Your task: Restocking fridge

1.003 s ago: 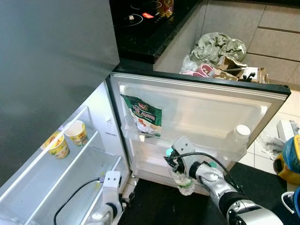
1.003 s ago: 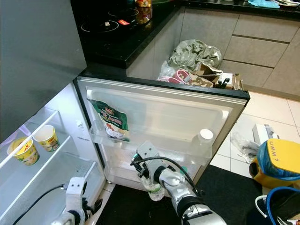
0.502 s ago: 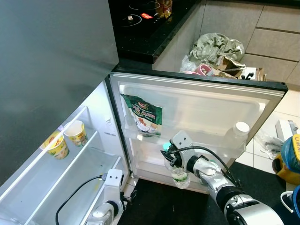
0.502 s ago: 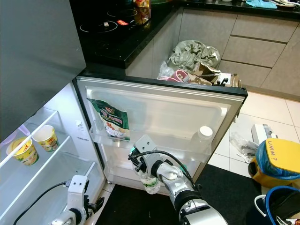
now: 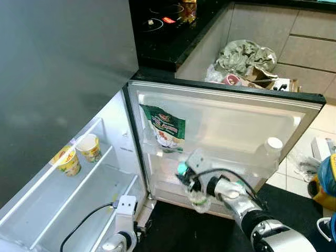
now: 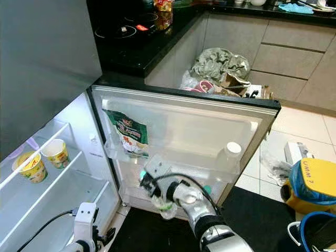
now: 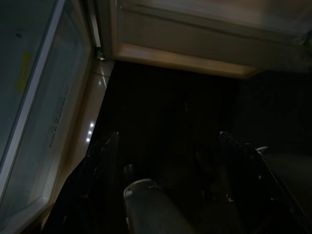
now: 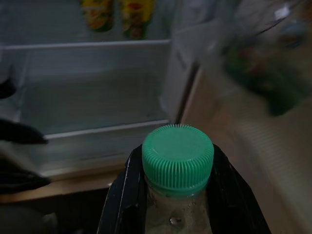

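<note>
Right gripper (image 8: 178, 195): fingers closed around green-capped bottle (image 8: 178, 161), low by the fridge door (image 5: 226, 113).
Left gripper (image 7: 170, 146): fingers spread, holding nothing.

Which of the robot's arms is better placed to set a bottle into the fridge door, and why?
The right. Its right gripper is shut on the green-capped bottle, beside the door's lower shelf. The left gripper hangs low over the dark floor, open, holding nothing.

Black induction hob (image 5: 163, 21) set in dark tabletop (image 6: 137, 52); heap of crumpled bags and rubbish (image 5: 247, 60) behind the open door; grey cabinet fronts (image 6: 286, 55); yellow bin with blue liner (image 6: 315, 184) on tiled floor (image 6: 302, 126)
</note>
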Controlling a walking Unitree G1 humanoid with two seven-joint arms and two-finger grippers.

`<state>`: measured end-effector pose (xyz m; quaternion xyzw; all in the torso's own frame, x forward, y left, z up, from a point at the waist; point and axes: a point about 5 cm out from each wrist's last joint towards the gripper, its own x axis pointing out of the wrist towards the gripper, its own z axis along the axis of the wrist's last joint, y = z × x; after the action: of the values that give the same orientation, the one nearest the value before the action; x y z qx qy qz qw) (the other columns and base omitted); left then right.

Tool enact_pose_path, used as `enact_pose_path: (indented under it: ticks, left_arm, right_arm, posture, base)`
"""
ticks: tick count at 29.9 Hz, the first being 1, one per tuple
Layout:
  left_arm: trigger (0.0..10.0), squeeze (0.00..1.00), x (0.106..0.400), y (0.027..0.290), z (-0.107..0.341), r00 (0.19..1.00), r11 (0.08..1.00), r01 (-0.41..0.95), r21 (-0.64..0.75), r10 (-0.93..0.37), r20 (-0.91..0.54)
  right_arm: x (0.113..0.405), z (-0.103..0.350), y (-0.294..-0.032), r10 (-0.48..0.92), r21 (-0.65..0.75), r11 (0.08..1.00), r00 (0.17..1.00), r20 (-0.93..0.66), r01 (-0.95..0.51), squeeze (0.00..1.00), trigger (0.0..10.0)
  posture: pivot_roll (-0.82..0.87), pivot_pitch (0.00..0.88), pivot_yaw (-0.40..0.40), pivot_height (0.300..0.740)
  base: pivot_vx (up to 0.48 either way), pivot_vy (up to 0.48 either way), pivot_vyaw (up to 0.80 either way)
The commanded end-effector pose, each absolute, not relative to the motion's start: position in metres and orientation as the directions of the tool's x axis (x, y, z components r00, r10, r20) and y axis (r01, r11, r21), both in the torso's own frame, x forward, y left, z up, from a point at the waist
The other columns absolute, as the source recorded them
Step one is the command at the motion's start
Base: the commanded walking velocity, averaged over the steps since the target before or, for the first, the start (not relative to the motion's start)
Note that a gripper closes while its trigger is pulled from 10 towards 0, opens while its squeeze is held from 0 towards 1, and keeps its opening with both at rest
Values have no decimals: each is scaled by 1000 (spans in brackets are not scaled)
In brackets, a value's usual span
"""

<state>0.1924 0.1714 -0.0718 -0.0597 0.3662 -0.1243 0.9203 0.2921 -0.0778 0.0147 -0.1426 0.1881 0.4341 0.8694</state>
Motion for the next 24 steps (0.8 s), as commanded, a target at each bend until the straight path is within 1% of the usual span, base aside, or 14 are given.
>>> enact_pose_path:
  ticks: [1,5,8,13,17,19,24]
  left_arm:
    - [10000,0,190,179,-73,691,966,191,-175,-259,-675]
    - [10000,0,193,180,-71,700,966,189,-175,-258,-667]
    - [10000,0,197,180,-69,711,965,191,-178,-261,-653]
    - [10000,0,204,179,-64,730,963,200,-181,-270,-628]
    - [10000,0,208,179,-61,740,961,209,-179,-275,-614]
    - [10000,0,213,179,-57,759,960,201,-194,-277,-589]
    - [10000,0,229,176,-45,801,949,224,-220,-308,-514]
  right_arm:
    - [291,17,-75,726,-109,540,527,-442,-835,0,10000]
    - [290,17,-75,730,-118,526,518,-445,-842,0,10000]
    - [291,17,-77,724,-126,534,529,-443,-836,0,10000]
    - [298,24,-81,715,-117,581,574,-398,-805,0,10000]
    - [305,36,-84,733,-96,606,601,-318,-789,0,10000]
    - [309,42,-87,735,-90,618,615,-286,-781,0,10000]
    - [316,52,-89,737,-82,629,627,-254,-773,0,10000]
  posture:
    - [-52,0,9,645]
    - [-50,0,8,630]
    - [-49,0,7,620]
    - [-48,0,10,595]
    - [-50,0,13,595]
    - [-52,0,14,595]
    - [-52,0,13,590]
  base:
    - [0,0,0]
    - [0,0,0]
    - [0,0,0]
    - [0,0,0]
    - [0,0,0]
    - [0,0,0]
    - [0,0,0]
